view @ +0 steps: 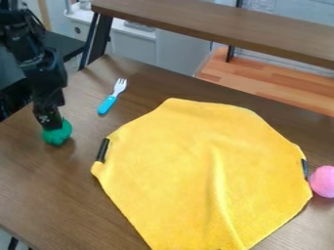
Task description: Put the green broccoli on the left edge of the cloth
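Fingers hold the green broccoli at the table's left side, short of the yellow cloth — lift it clear of the black strip, lower it just inside the cloth's left edge — then release softly.

Black gripper covers top of green broccoli; contact between them hard to make out. Arm cut off at upper left. Yellow cloth runs past bottom edge, hiding parts of black piece at its left side and another at right; what they belong to, unclear. Pink ball cropped by right edge. Brown table cropped too.
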